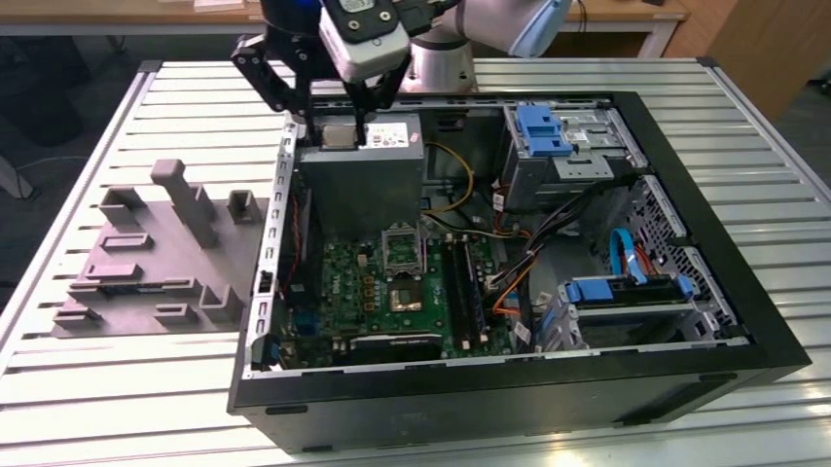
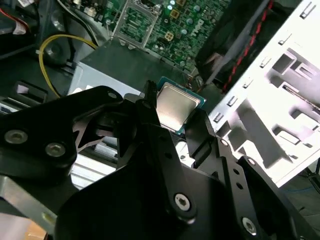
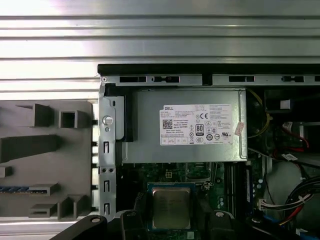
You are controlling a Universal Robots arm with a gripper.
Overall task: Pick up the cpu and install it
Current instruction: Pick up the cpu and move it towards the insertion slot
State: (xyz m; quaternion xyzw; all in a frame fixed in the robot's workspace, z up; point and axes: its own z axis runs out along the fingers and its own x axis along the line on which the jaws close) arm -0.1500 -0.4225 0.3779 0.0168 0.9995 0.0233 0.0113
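The cpu point(image 1: 341, 135) is a small square chip with a silvery top, and it hangs above the grey power supply box point(image 1: 368, 175) at the far-left corner of the open computer case point(image 1: 734, 253). My gripper point(image 1: 341, 128) is shut on it, one black finger on each side. In both wrist views the cpu point(image 2: 174, 106) point(image 3: 171, 206) sits between the fingers point(image 2: 145, 107) point(image 3: 131, 221). The metal-framed socket point(image 1: 407, 295) lies on the green motherboard, nearer the exterior camera than the chip, with its frame point(image 1: 401, 246) raised.
A grey moulded fixture block point(image 1: 156, 263) with posts and slots lies on the slatted table at the exterior view's left of the case. Inside the case are blue drive brackets point(image 1: 539, 131), another blue bracket point(image 1: 621, 289), and loose yellow, black and orange cables point(image 1: 520, 248).
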